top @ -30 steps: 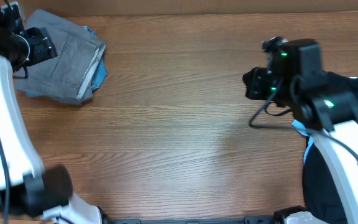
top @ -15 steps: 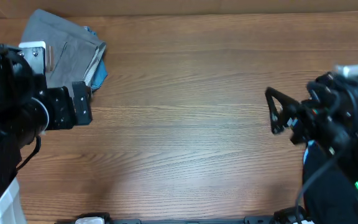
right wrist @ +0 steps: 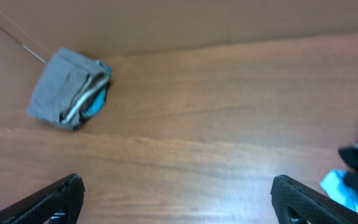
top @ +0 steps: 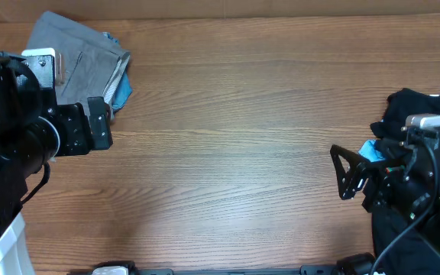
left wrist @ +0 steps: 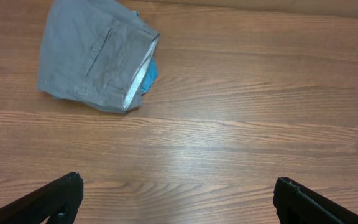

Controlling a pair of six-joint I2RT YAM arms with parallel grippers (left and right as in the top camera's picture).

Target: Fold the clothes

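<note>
The grey shorts (left wrist: 86, 56) were soft, matt woven cloth, paler inside — the table (top: 235, 160) smooth grained wood with a mild sheen; the black heap (top: 417, 114) dull cloth.

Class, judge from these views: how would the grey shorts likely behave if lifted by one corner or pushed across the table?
The grey shorts are soft folded cloth, so they would probably droop and unfold rather than hold shape. Pushed, they would likely bunch up on the wood table, perhaps dragging the blue denim peeking out at their edge.
</note>
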